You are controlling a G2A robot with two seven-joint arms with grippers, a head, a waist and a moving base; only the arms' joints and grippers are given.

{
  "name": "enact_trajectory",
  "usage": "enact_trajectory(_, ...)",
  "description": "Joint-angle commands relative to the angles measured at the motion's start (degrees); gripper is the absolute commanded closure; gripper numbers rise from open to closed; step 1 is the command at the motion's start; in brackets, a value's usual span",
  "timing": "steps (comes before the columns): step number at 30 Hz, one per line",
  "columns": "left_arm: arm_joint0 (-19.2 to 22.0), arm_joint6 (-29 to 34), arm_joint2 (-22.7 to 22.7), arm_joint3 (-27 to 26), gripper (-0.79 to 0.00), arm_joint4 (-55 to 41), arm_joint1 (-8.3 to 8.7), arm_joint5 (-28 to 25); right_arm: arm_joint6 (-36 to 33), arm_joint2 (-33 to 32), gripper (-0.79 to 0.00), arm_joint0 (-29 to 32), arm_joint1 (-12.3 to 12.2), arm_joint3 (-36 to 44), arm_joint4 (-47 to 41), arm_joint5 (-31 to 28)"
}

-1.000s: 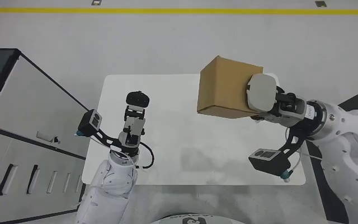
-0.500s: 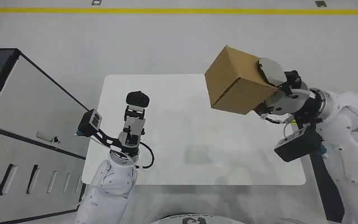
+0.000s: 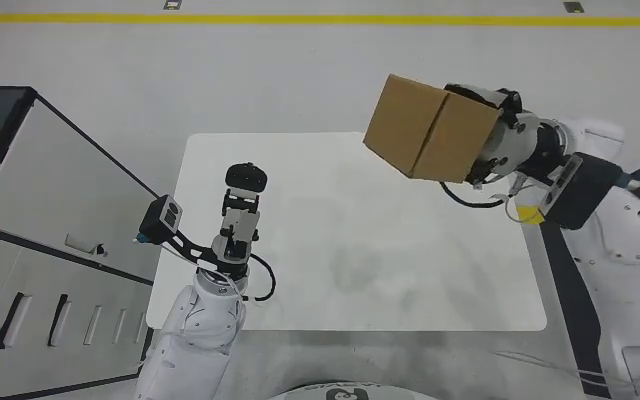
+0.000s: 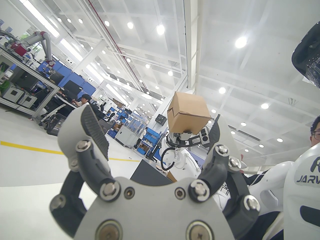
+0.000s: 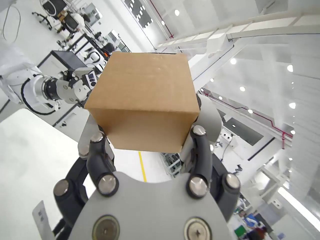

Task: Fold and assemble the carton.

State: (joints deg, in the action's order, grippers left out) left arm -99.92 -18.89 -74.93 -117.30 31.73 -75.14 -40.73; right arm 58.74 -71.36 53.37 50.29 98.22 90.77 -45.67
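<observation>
**Above the table's far right corner: carton held aloft in the right gripper**

**Position.** The closed, brown cardboard carton (image 3: 432,128) is clear of the white rectangular table (image 3: 300,290). It is tilted, with one corner edge turned towards the top camera. The right gripper (image 5: 147,128) has it clamped, one finger pressed on each of two opposite side faces. The left gripper (image 4: 152,123) stands over the near left part of the table, pointing upward. Its jaws are spread wide and hold nothing.

**Handling.**
- The carton is probably light and hollow, since a side clamp alone carries it.
- Board walls are likely to bow inward under heavy squeeze. Grip force should stay moderate.
- The stiffest hold is judged to be on opposite faces close to a folded edge, as the right gripper has it now.
- The plain paper faces offer modest friction, so a tilted carton could slide between the pads.
- A tucked flap may spring open if pressed from the wrong side.

**View comparison.**
- The right wrist view shows two plain, unbroken faces and both fingers bearing on the carton.
- The left wrist view shows the opposite side of the carton, where a flap seam (image 4: 175,112) with a notched corner runs across one face. It also shows the ribbed pads on the left gripper's fingers (image 4: 93,126).
- The top view gives the carton's place relative to the table.
</observation>
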Motion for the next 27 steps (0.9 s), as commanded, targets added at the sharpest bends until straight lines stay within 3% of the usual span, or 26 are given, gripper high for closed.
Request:
enact_trajectory(1, 0.0, 0.0, 0.0, 0.0, -0.785, 0.0, 0.0, 0.0, -0.03, -0.13, 0.0, 0.08, -0.02, 0.09, 0.41, 0.09)
enact_trajectory(15, 0.0, 0.0, 0.0, 0.0, -0.785, 0.0, 0.0, 0.0, 1.18, 1.3, 0.0, 0.55, -0.09, 3.63, -0.09, 1.3)
enact_trajectory(27, 0.0, 0.0, 0.0, 0.0, -0.785, 0.0, 0.0, 0.0, 12.65, 12.37, 0.0, -3.31, -3.89, 3.83, 0.53, 12.76)
